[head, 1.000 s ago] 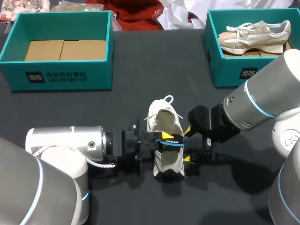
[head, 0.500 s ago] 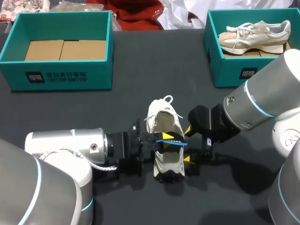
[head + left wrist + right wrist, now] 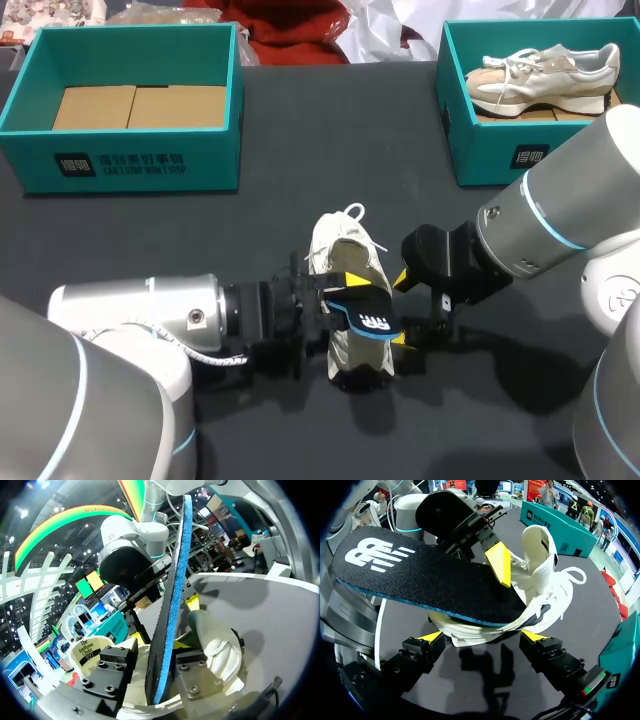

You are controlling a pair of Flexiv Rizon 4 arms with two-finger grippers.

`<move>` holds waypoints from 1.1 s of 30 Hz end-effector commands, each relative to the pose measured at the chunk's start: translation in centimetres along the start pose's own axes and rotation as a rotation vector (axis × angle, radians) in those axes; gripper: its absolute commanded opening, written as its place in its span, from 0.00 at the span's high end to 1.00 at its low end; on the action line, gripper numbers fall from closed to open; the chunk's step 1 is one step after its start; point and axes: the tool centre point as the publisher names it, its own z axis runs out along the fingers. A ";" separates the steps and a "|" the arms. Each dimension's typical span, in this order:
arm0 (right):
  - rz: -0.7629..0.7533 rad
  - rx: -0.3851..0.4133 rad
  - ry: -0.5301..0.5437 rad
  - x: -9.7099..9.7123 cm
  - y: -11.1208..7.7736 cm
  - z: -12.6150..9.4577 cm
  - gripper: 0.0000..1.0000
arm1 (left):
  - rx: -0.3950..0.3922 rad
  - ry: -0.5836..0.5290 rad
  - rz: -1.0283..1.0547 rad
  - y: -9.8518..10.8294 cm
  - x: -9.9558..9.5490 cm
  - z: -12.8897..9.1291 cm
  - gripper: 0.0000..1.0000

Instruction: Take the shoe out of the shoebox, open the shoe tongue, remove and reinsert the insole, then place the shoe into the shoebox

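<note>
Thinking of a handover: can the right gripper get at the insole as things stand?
Probably yes. The insole sticks out of the shoe with its logo end free just ahead of the right gripper, which is open beside the shoe. The left gripper has it loose between its fingers nearer the shoe.

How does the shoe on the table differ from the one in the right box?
The table shoe stands upright on its sole, its insole partly pulled out in the left gripper. The boxed shoe lies on its side, untouched. Both are pale lace-up sneakers.

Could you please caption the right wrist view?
Black insole sits loose between the left gripper's fingers, partly out of the white shoe.
</note>
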 end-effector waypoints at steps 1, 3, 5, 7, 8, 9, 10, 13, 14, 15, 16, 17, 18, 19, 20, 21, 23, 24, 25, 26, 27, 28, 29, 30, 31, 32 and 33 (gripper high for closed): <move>0.000 -0.001 -0.003 0.2 -0.1 0.1 0.00 | -0.007 -0.013 0.004 -0.9 0.2 -0.4 0.65; 0.000 -0.001 -0.003 0.2 -0.1 0.1 0.00 | -0.009 -0.015 0.005 -1.3 0.1 -0.4 0.65; 0.000 -0.001 -0.003 0.2 -0.1 0.1 0.00 | -0.013 -0.015 0.009 -1.8 0.0 -0.5 0.65; 0.000 -0.001 -0.003 0.2 -0.1 0.1 0.00 | -0.018 -0.009 0.014 -2.3 -0.1 -0.5 0.65; 0.000 -0.001 -0.003 0.2 -0.1 0.1 0.00 | -0.020 -0.006 0.016 -2.6 -0.1 -0.5 0.65; 0.000 -0.001 -0.003 0.2 -0.1 0.1 0.00 | -0.023 -0.001 0.018 -2.8 -0.1 -0.4 0.65; 0.000 -0.001 -0.003 0.2 -0.1 0.1 0.00 | -0.026 0.003 0.021 -3.0 -0.1 -0.4 0.66; 0.000 -0.001 -0.003 0.2 -0.1 0.1 0.00 | -0.036 0.017 0.026 -3.3 -0.1 -0.3 0.68; 0.000 -0.001 -0.003 0.2 -0.1 0.1 0.00 | -0.039 0.024 0.026 -3.4 -0.1 -0.2 0.69; 0.000 -0.001 -0.003 0.2 -0.1 0.1 0.00 | -0.041 0.033 0.026 -3.5 -0.1 -0.1 0.70; 0.000 -0.001 -0.003 0.2 -0.1 0.1 0.00 | -0.043 0.041 0.031 -3.6 -0.1 0.0 0.75; 0.000 -0.001 -0.003 0.2 -0.1 0.1 0.00 | -0.044 0.052 0.036 -3.6 0.0 0.1 0.80; 0.000 -0.001 -0.003 0.2 -0.1 0.1 0.00 | -0.042 0.065 0.042 -3.6 0.0 0.2 0.85; 0.000 -0.001 -0.003 0.2 -0.1 0.1 0.00 | -0.039 0.074 0.050 -3.6 0.1 0.3 1.00; 0.000 -0.001 -0.003 0.2 -0.1 0.1 0.00 | -0.038 0.083 0.056 -3.6 0.3 0.3 1.00; 0.000 -0.001 -0.003 0.2 -0.1 0.1 0.00 | -0.035 0.090 0.063 -3.4 0.4 0.4 1.00; 0.000 -0.001 -0.003 0.2 -0.1 0.1 0.00 | -0.028 0.097 0.068 -3.1 0.6 0.4 1.00; 0.000 -0.001 -0.003 0.2 -0.1 0.1 0.00 | -0.025 0.099 0.072 -2.7 0.6 0.3 1.00; 0.000 -0.001 -0.003 0.2 -0.1 0.1 0.00 | -0.021 0.099 0.075 -2.5 0.7 0.3 1.00; 0.000 -0.001 -0.003 0.2 -0.1 0.1 0.00 | -0.015 0.100 0.080 -2.1 0.7 0.2 1.00; 0.000 -0.001 -0.003 0.2 -0.1 0.1 0.00 | -0.011 0.099 0.082 -1.8 0.7 0.1 1.00; 0.000 -0.001 -0.003 0.2 -0.1 0.1 0.00 | -0.008 0.098 0.081 -1.6 0.6 0.1 1.00; 0.000 -0.001 -0.003 0.2 -0.1 0.1 0.00 | -0.004 0.096 0.080 -1.3 0.6 0.0 1.00; 0.000 -0.001 -0.003 0.2 -0.1 0.1 0.00 | 0.000 0.092 0.080 -0.9 0.5 -0.1 1.00; 0.000 -0.001 -0.003 0.2 -0.1 0.1 0.00 | 0.003 0.091 0.080 -0.6 0.5 -0.1 1.00; 0.000 -0.001 -0.003 0.2 -0.1 0.1 0.00 | 0.004 0.090 0.081 -0.4 0.5 -0.2 1.00; 0.000 -0.001 -0.003 0.2 -0.1 0.1 0.00 | 0.002 0.089 0.082 -0.1 0.5 -0.2 1.00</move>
